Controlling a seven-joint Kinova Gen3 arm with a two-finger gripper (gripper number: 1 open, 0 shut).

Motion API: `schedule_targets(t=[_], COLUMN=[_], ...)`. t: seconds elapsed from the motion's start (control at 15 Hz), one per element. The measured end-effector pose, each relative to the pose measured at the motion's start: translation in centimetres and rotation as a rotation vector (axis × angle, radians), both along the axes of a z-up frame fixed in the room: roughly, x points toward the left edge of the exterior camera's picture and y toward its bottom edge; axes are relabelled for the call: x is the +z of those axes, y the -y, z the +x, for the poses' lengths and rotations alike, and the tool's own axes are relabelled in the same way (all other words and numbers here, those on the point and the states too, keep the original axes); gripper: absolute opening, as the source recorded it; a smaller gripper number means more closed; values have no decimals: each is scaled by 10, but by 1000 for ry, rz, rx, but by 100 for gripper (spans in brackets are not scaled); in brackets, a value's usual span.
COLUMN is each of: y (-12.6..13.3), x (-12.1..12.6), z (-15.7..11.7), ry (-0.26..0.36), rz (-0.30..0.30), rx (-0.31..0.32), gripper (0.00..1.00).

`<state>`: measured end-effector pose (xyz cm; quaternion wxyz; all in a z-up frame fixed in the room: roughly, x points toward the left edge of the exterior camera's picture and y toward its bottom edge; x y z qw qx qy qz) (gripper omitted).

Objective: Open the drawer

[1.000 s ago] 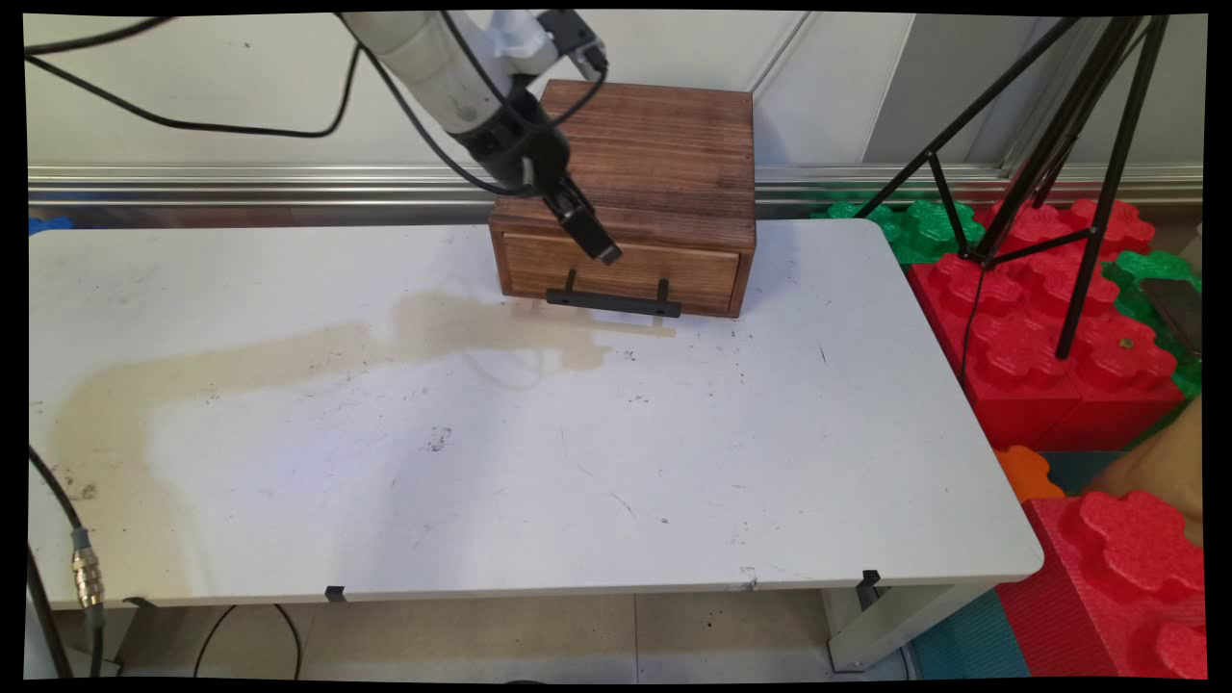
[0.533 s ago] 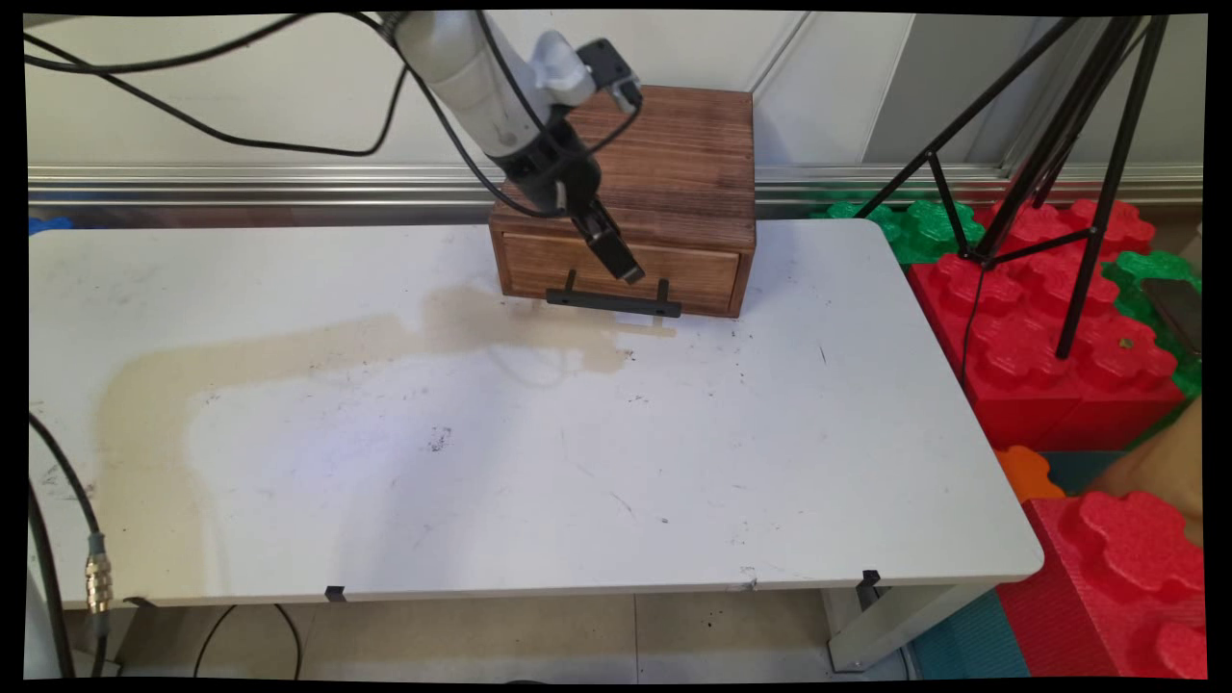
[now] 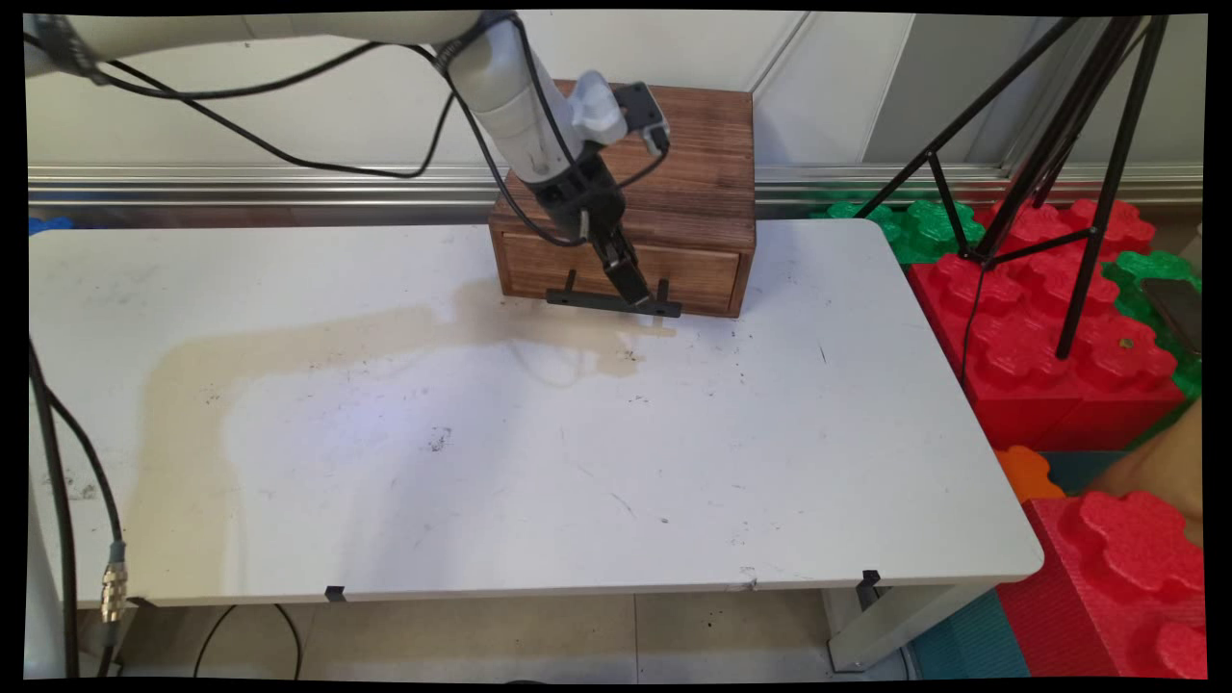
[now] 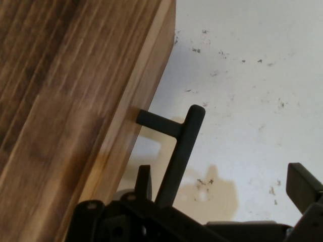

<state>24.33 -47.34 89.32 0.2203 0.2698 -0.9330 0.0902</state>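
Note:
A dark wooden box (image 3: 674, 159) with one drawer (image 3: 693, 274) stands at the back of the white table (image 3: 577, 452). The drawer is closed and carries a black bar handle (image 3: 597, 301) along its lower front. My gripper (image 3: 633, 289) reaches down in front of the drawer, with its tips at the handle's right part. In the hand view the handle (image 4: 182, 146) runs up between the two fingers (image 4: 143, 179), close to the one on the box side. The gripper (image 4: 222, 174) is open and holds nothing.
The arm's beige shadow falls across the table's left half, from the drawer toward the near left. A black tripod (image 3: 1059, 144) stands on red and green foam blocks (image 3: 1059, 327) right of the table. Black cables (image 3: 289, 159) hang from the arm at the left.
The arm has swung right and down. The gripper went from the drawer's upper front to the handle's right part, and its tips now sit at the bar.

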Motion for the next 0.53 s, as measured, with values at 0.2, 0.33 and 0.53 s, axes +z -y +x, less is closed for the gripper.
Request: schedule_targets(t=[0.2,0.33,0.53], y=[9,12,18], x=[-10,-15,-22], z=[-6,-9,-12], ry=[26,40,68], rz=[4,5,8], rx=[-35,-51,-89], gripper=[100,100,100])
